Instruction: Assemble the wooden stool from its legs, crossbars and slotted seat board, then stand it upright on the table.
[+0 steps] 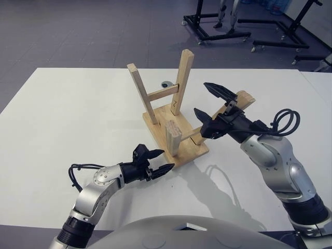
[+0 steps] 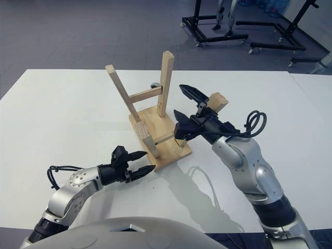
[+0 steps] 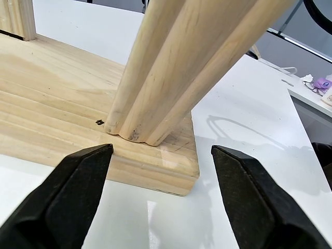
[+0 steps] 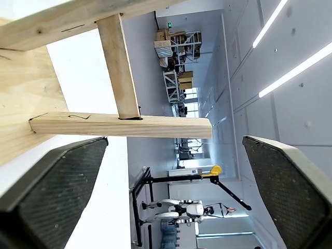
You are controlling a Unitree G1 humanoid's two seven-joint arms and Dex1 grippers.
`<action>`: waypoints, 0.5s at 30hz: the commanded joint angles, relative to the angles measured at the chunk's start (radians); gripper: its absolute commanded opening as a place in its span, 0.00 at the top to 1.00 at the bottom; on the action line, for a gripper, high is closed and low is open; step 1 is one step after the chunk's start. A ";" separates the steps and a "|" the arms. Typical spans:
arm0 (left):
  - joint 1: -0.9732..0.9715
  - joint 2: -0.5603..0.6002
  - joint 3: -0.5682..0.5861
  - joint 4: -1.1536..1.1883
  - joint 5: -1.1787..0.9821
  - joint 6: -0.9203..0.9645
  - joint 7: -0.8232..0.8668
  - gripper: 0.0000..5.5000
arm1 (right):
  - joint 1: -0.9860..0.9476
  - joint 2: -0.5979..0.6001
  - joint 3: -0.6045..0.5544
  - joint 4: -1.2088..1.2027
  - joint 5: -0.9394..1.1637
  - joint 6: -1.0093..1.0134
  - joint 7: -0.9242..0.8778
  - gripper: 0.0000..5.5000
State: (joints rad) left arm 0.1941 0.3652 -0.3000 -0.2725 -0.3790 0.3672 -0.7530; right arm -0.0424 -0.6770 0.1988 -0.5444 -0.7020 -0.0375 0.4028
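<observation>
Left eye view: my left gripper [image 1: 166, 160], open and empty, faces the near corner of the upturned pale wooden stool [image 1: 161, 120] on the white bench [image 1: 62, 119]; my right gripper [image 1: 210, 106], wide open and empty, flanks its right side.

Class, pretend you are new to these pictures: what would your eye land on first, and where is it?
The wooden stool stands out, upside down in the middle of the white table, seat board flat and legs sticking up. Two black grippers flank it, both open: the left gripper at the board's near corner, the right gripper beside the legs on the right side.
</observation>
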 commanded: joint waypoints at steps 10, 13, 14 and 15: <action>-0.038 0.022 0.021 0.026 0.005 0.005 -0.018 0.37 | 0.093 -0.018 0.116 0.070 -0.039 -0.011 0.120 0.13; -0.037 0.022 0.028 0.028 0.005 0.003 -0.016 0.37 | 0.056 0.007 0.085 0.070 -0.034 -0.024 0.062 0.13; -0.033 0.022 0.028 0.029 0.007 0.000 -0.015 0.37 | 0.033 0.023 0.063 0.062 -0.025 -0.031 0.028 0.13; -0.028 0.020 0.030 0.029 0.008 -0.002 -0.013 0.37 | 0.009 0.038 0.043 0.058 -0.015 -0.040 -0.004 0.13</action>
State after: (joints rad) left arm 0.1685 0.3812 -0.2751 -0.2525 -0.3788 0.3667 -0.7725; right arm -0.0489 -0.6621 0.2272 -0.5281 -0.7426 -0.0575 0.4011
